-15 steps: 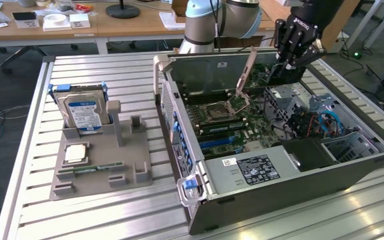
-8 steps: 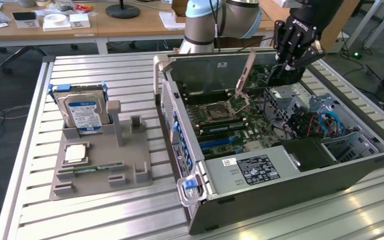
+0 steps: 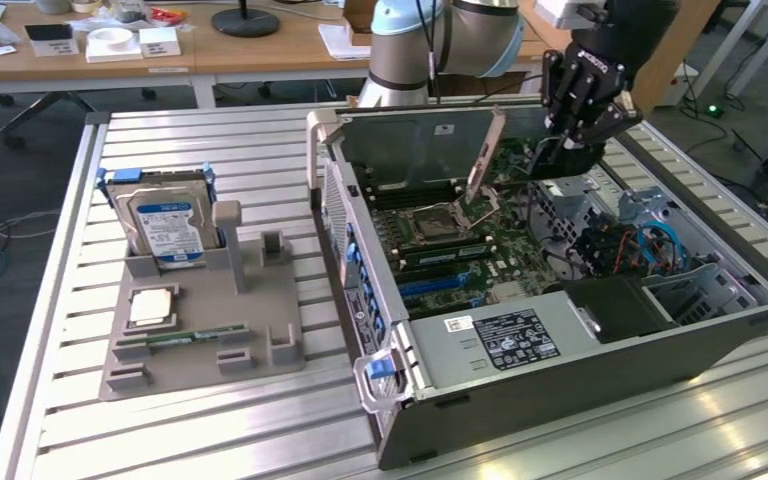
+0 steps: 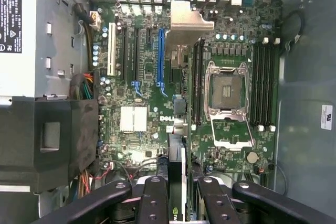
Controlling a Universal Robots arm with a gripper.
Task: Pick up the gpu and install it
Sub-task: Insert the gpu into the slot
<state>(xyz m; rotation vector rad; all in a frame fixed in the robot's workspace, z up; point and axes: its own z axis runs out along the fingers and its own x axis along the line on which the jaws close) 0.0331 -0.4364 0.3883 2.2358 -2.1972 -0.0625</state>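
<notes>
1. The fingers [image 4: 155, 195] are closed on the graphics card [image 4: 177, 153], pinching it from both sides. The gripper [image 4: 181, 184] holds the card edge-on.
2. In the exterior view, the gripper [image 3: 574, 140] reaches down into the open computer case [image 3: 598, 370], towards its far end, with the card [image 3: 544, 160] below it.
3. In the wrist view, the card's silver bracket [image 4: 186, 22] points away from the fingers, towards the vented back wall of the case.
4. The card hangs over the motherboard [image 4: 136, 119], lined up lengthwise with the blue slot [image 4: 160, 56] and just beside it, between that slot and the processor socket [image 4: 228, 98]. Whether it touches the board cannot be told.
5. On the desk [image 3: 197, 140], to the exterior view's left of the case, sits a grey holder [image 3: 271, 350]. A hard drive [image 3: 168, 225] stands upright in it, and a memory stick [image 3: 191, 337] lies flat.
</notes>
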